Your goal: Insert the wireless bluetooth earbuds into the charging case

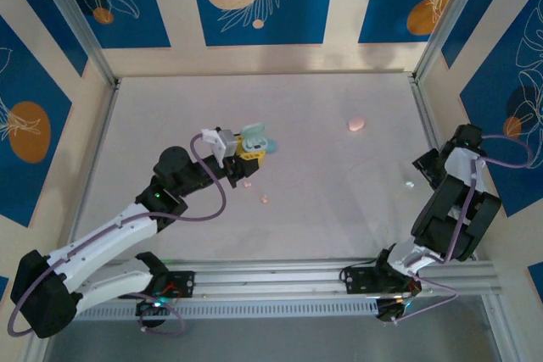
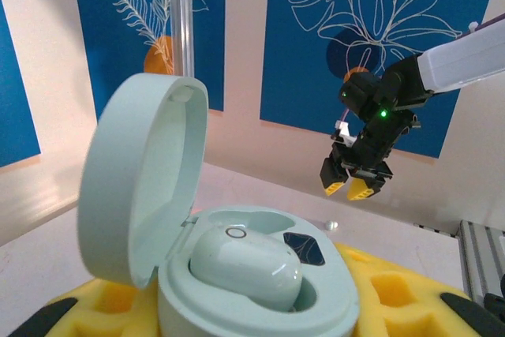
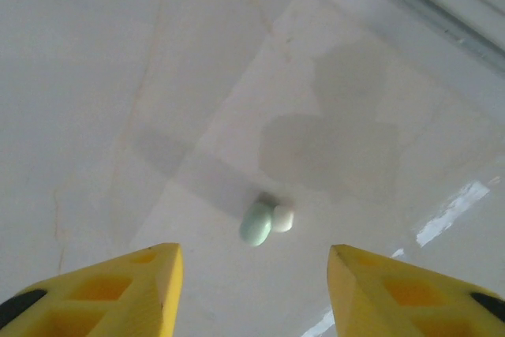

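Left end effector point(image 1: 244, 150): closed narrow on the charging case point(image 2: 335, 297), gripping its base, probably so the wells face up and the case cannot slide.
Lid point(image 2: 134, 179): swung open and standing upright, which leaves the wells clear from above.
Seated earbud point(image 2: 246, 267): pale teal, lying in one well; the well beside it looks vacant.
Pink bits point(image 1: 265, 199): small specks on the bench point(image 1: 322, 235) just near the case, too small to identify.
Pink case point(image 1: 356, 124): lies alone, well apart.
Loose teal earbud point(image 3: 256, 224): on the bench at the right, centred ahead of the yellow fingers.
Right end effector point(image 3: 252, 274): jaws wide and empty, lined up to straddle the bud.
Risk: the bud looks tiny and glossy, so it could slip out of a pinch.
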Robot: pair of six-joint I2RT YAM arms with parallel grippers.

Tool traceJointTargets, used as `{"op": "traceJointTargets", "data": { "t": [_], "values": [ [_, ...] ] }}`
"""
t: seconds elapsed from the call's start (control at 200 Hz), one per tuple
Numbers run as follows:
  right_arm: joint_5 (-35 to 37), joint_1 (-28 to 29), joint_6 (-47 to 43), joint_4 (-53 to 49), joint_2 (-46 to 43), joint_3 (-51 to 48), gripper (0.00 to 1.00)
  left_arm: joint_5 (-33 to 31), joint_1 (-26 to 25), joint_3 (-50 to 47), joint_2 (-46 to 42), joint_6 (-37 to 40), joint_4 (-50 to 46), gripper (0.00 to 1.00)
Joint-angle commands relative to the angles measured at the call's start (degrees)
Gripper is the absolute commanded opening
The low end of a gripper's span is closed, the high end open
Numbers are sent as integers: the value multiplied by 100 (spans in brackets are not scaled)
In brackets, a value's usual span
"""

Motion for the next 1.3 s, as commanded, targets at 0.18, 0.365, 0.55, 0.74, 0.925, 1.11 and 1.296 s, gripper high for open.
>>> {"op": "traceJointTargets", "data": {
  "t": [0.18,0.365,0.55,0.74,0.925,1.11,1.296],
  "values": [
    [-53,61,-363,-29,855,463,54,87,-60,-122,-9,39,342,35],
    [152,247,-499,-252,1363,738,54,103,-66,-189,6,-33,523,35],
    [362,485,-530,-509,1583,862,53,58,-64,-299,-8,-27,665,35],
    [426,556,-446,-669,1629,883,48,46,-58,-377,-8,-10,797,35],
    [448,696,-363,-856,1710,980,41,33,-58,-422,-30,9,850,35],
    [285,990,-322,-1057,1702,1093,32,5,-58,-429,-35,25,849,35],
    [-75,1349,-225,-1207,1629,1078,30,25,-58,-417,0,-11,907,35]
  ]
}}
